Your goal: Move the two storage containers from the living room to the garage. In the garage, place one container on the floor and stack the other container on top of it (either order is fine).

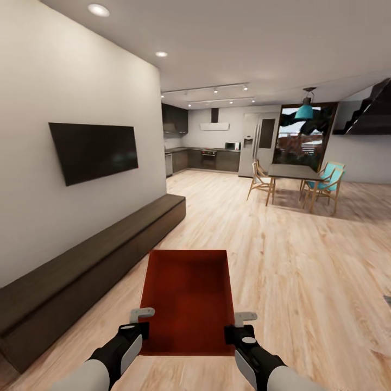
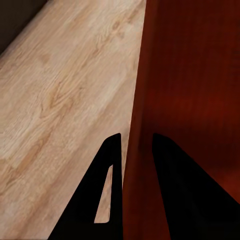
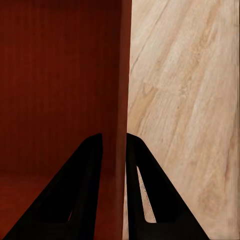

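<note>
One storage container (image 1: 187, 296), red-orange and open-topped, is being held out in front of the robot above the light wood-plank floor (image 1: 304, 271). Left gripper (image 1: 140, 321) is clamping the container's left wall, one finger (image 2: 107, 200) outside and the other inside; right gripper (image 1: 239, 324) is likewise pinching the right wall between its fingers (image 3: 145, 200). A long dark bench (image 1: 81, 271) is running along the wall under a mounted television (image 1: 93, 150). Kitchen (image 1: 206, 152) and dining table (image 1: 293, 172) are lying well beyond.
</note>
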Motion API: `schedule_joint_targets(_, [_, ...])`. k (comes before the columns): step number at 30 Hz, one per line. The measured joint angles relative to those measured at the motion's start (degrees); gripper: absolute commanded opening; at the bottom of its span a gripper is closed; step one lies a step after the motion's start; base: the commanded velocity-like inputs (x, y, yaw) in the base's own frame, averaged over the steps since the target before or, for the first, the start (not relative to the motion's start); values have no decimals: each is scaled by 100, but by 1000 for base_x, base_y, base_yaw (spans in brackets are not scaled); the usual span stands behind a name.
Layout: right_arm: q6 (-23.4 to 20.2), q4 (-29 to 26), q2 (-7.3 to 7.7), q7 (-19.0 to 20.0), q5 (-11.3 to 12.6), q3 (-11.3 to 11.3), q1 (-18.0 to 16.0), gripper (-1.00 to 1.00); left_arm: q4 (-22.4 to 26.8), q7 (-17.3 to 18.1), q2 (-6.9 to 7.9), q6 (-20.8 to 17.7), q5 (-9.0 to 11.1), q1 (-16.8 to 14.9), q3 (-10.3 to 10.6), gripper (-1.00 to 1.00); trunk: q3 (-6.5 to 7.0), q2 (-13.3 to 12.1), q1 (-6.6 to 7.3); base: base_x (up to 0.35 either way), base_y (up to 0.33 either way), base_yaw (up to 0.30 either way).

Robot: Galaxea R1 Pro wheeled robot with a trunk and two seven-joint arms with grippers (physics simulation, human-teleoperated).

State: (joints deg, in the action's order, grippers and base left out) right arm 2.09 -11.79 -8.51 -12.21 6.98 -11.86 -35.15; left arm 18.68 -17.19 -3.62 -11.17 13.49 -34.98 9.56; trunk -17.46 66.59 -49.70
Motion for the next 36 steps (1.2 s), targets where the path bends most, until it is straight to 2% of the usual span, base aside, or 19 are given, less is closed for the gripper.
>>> schedule_joint_targets(32, [0, 0, 0, 0, -1, 1, 0, -100, 0, 1, 0, 0, -2, 0, -2, -100, 0, 0, 1, 317, 0, -287])
schedule_joint_targets(36, [-9, 1, 0, 1, 5, -2, -1, -100, 2, 0, 0, -11, -7, 1, -7, -100, 0, 0, 1, 320, 0, -118])
